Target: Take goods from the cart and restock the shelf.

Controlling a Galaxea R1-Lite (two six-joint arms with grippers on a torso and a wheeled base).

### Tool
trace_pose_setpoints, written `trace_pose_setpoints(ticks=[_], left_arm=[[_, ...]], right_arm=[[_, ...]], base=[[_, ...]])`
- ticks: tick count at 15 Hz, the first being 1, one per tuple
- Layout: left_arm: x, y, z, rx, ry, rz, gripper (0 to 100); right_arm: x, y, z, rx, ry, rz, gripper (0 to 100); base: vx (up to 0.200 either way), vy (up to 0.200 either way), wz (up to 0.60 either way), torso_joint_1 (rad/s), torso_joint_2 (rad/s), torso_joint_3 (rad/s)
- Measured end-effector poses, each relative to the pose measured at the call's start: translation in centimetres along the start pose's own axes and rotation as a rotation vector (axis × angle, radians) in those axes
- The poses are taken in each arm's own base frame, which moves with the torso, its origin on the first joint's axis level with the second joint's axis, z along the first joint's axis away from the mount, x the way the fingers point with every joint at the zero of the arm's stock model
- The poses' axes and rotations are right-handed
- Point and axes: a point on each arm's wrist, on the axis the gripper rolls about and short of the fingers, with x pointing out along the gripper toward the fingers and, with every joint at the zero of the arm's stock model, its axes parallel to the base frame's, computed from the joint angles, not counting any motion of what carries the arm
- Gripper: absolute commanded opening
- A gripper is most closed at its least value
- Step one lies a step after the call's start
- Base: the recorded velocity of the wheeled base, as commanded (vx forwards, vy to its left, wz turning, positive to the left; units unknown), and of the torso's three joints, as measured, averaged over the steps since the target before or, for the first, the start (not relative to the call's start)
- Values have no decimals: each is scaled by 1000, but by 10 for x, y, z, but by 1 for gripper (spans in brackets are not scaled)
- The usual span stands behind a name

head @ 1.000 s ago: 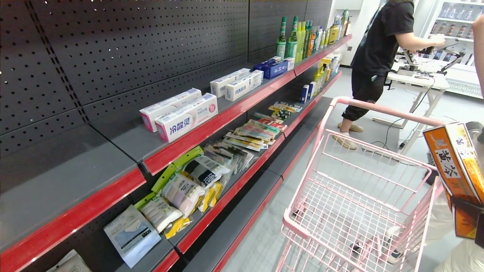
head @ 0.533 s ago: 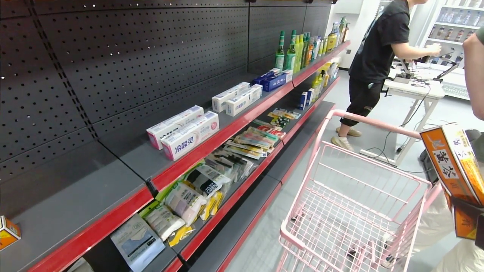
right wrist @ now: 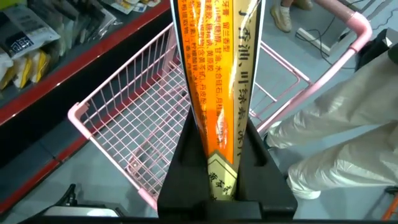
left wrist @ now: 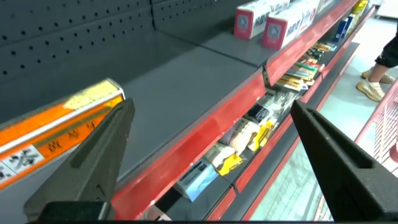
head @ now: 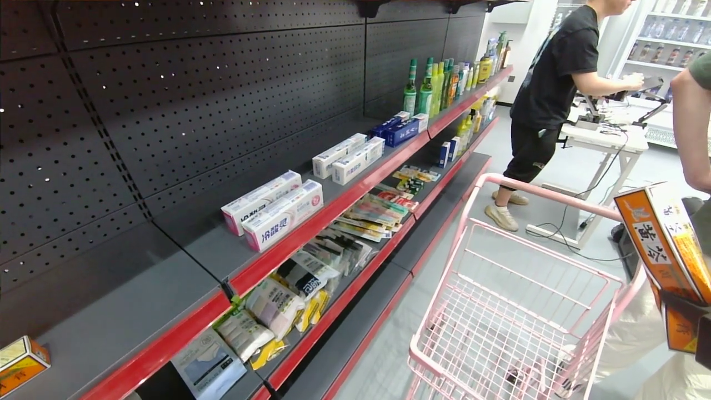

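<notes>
Orange box (head: 664,244) stays clamped in right end effector (right wrist: 214,146) beside cart (head: 544,193). Head camera panned over 1 s (goods unmoved), revealing a second box (head: 22,361) on the shelf (head: 128,322); left end effector (left wrist: 211,109) gapes wide beside it. Likely 1 stocked, 1 pending.

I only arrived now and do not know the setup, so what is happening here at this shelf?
A robot is restocking the shelf from a pink cart. Its right hand is shut on an orange box, held upright near the cart. Its left hand is open over the upper shelf board, close to a second orange box that lies there. White toothpaste boxes lie farther along the same board.
</notes>
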Motion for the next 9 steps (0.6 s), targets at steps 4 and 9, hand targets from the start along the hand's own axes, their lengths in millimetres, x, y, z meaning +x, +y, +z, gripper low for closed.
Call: trace_pose_setpoints(ticks=[4, 9], left_arm=[[0, 0, 0, 0, 0, 1, 100], [0, 0, 0, 0, 0, 0, 100]], right_arm=[[0, 0, -2, -15, 8, 2, 0], [2, 1, -3, -21, 15, 14, 0]], base=[[0, 0, 0, 165, -358, -193], [0, 0, 0, 150, -320, -167]])
